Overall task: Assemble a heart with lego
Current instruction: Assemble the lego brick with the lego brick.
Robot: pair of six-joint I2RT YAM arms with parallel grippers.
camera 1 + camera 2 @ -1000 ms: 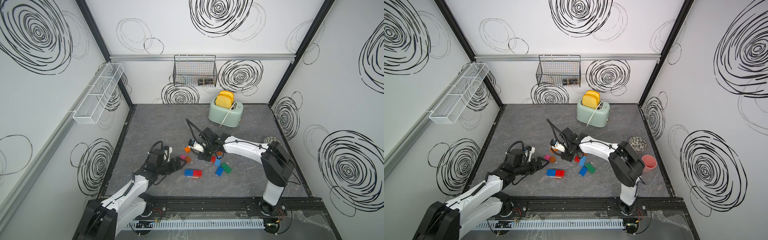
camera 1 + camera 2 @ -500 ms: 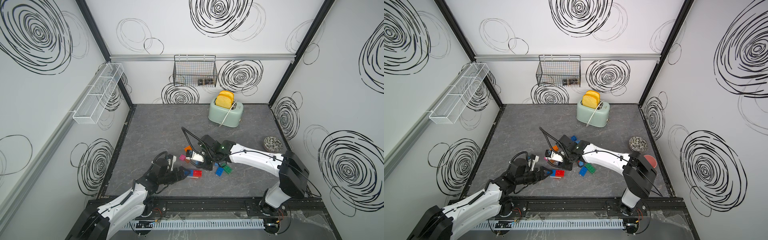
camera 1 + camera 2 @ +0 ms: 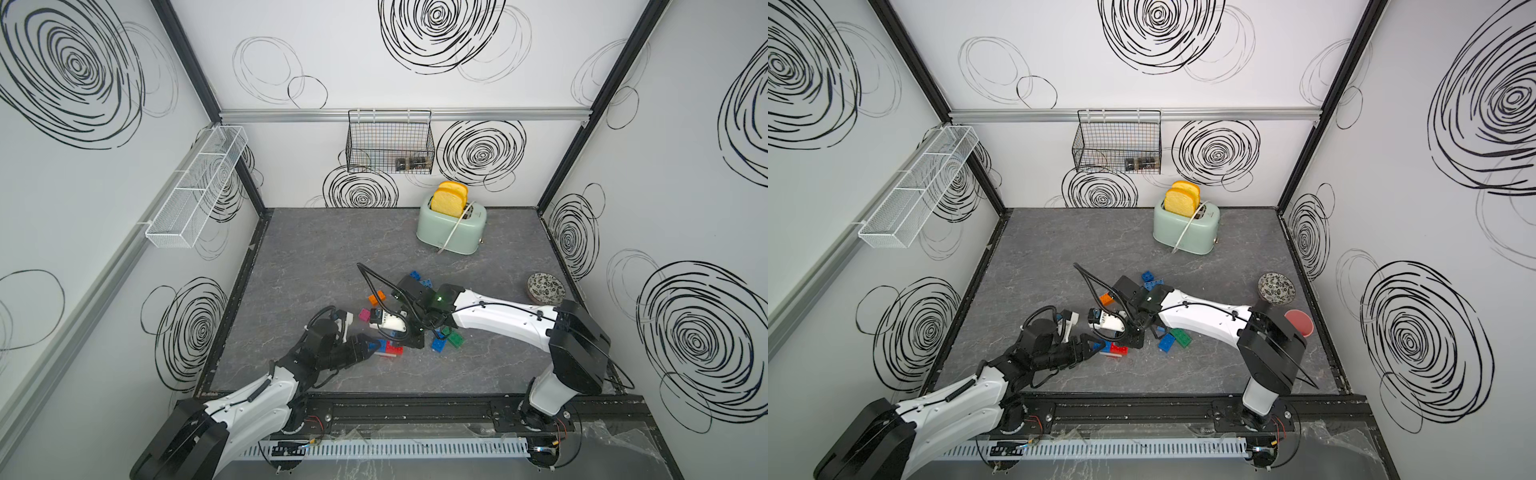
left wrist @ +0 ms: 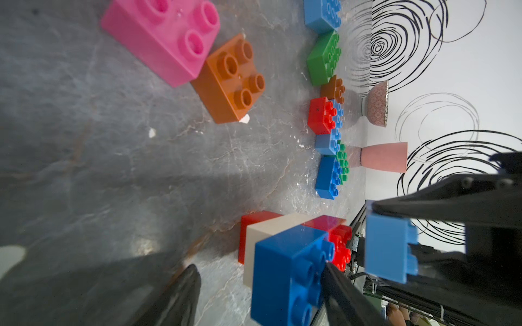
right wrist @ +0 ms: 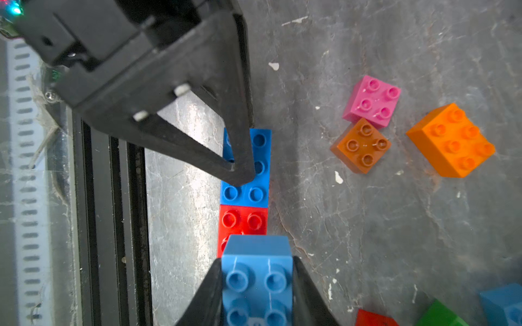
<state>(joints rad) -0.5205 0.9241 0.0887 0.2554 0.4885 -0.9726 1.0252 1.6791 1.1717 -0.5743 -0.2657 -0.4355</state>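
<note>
The right fingers point(image 5: 306, 299), clenched on a light-blue brick point(image 5: 257, 271), have swung above the row point(image 5: 244, 218) at its red end; the left fingers point(image 5: 240, 158), parted, have dropped onto its blue end; likely bracing for the press.

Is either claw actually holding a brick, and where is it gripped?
The right gripper pinches a light blue brick by its opposite side walls. The left gripper holds nothing.

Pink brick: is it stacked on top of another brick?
No, the pink brick sits studs-up directly on the table, next to a brown brick rather than on it.
</note>
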